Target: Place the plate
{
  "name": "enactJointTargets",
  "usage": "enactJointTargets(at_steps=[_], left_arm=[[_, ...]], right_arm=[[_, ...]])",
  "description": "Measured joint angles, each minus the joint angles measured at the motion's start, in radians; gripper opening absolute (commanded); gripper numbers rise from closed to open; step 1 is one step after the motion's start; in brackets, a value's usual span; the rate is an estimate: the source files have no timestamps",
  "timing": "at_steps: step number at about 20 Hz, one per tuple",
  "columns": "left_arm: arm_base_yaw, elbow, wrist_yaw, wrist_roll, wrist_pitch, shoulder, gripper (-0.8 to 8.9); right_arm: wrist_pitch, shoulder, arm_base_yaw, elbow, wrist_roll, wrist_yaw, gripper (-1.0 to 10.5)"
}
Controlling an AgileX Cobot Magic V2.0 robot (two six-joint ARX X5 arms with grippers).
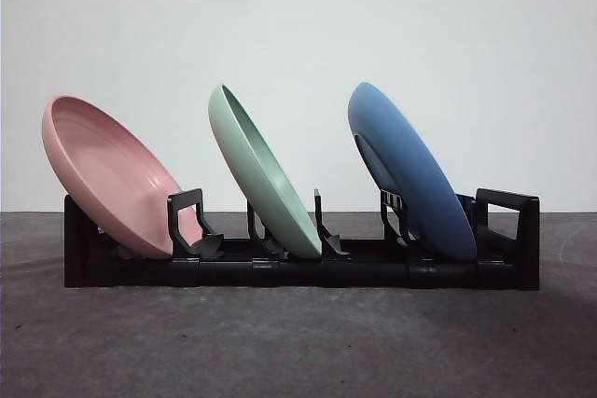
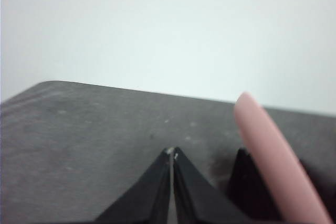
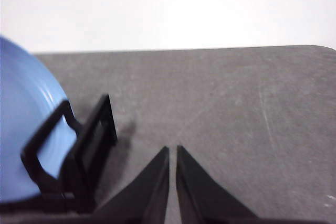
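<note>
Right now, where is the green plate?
In the front view, the round pale green plate leans in the middle slot of the black plastic rack, between the pink plate and the blue plate.

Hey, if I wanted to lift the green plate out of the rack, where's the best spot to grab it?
Probably the green plate's upper rim, coming from above. It leans in the black rack with its top edge free, while slot posts crowd its lower edge.
</note>
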Motion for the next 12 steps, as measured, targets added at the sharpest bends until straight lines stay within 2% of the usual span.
enactJointTargets(at_steps=[2, 7, 9, 12], left_arm=[[0.000, 0.000, 0.000, -0.058, 0.019, 0.000, 0.07], [0.000, 0.000, 0.000, -0.140, 0.148, 0.000, 0.08], [0.000, 0.008, 0.000, -0.183, 0.122, 0.000, 0.09], [0.000, 0.064, 0.000, -0.234, -0.018, 0.003, 0.09]], right_arm=[[0.032, 0.000, 0.000, 0.000, 0.045, 0.000, 0.2], [0.171, 0.000, 0.000, 0.000, 0.123, -0.002, 0.1], [0.158, 0.000, 0.000, 0.010, 0.163, -0.005, 0.1], [0.054, 0.011, 0.000, 0.060, 0.222, -0.027, 0.1]])
